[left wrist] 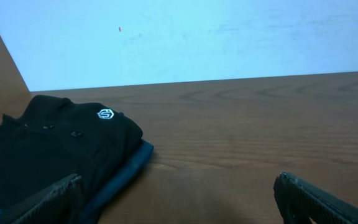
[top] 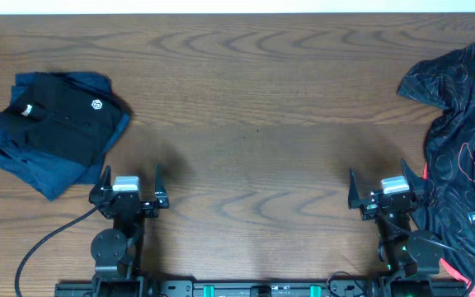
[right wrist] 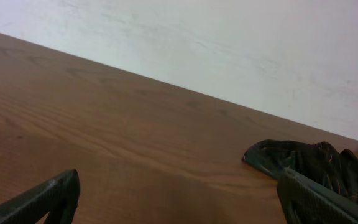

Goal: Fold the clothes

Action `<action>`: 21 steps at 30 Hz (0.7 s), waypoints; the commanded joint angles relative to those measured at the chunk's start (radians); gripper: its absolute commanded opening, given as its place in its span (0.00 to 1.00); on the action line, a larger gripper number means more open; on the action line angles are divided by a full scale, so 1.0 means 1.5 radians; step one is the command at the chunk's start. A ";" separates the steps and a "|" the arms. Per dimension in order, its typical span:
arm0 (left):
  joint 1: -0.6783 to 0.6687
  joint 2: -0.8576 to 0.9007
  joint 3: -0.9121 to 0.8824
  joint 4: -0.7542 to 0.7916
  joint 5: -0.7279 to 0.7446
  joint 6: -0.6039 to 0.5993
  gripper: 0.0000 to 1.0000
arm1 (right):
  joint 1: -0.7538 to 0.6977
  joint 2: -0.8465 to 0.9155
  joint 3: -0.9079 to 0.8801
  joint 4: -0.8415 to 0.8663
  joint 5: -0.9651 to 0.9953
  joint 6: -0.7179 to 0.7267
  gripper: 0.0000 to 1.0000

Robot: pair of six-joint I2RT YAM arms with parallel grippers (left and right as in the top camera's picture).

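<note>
A folded black collared shirt (top: 64,115) with a small white ring logo lies on a folded dark blue garment (top: 44,169) at the table's left; the left wrist view shows this black shirt (left wrist: 48,149) ahead-left. A black swirl-patterned garment (top: 464,140) lies crumpled at the right edge, and its tip (right wrist: 303,162) shows in the right wrist view. My left gripper (top: 130,175) stands open near the front, just right of the stack, nothing between its fingers. My right gripper (top: 388,181) is open too, beside the patterned garment's left border.
The wooden table (top: 254,107) stretches between the two piles. A black cable (top: 44,243) loops at the front left by the left arm's base. A pale wall (left wrist: 197,37) rises behind the table's far edge.
</note>
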 commanded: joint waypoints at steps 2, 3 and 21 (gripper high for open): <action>0.003 -0.006 -0.007 -0.035 -0.020 0.010 0.98 | -0.001 -0.004 -0.001 -0.003 0.006 0.010 0.99; 0.003 -0.006 -0.007 -0.035 -0.018 0.009 0.98 | -0.001 -0.004 -0.001 -0.003 0.006 0.010 0.99; 0.002 -0.004 -0.007 -0.034 -0.018 0.006 0.98 | -0.001 -0.004 -0.001 -0.003 0.006 0.010 0.99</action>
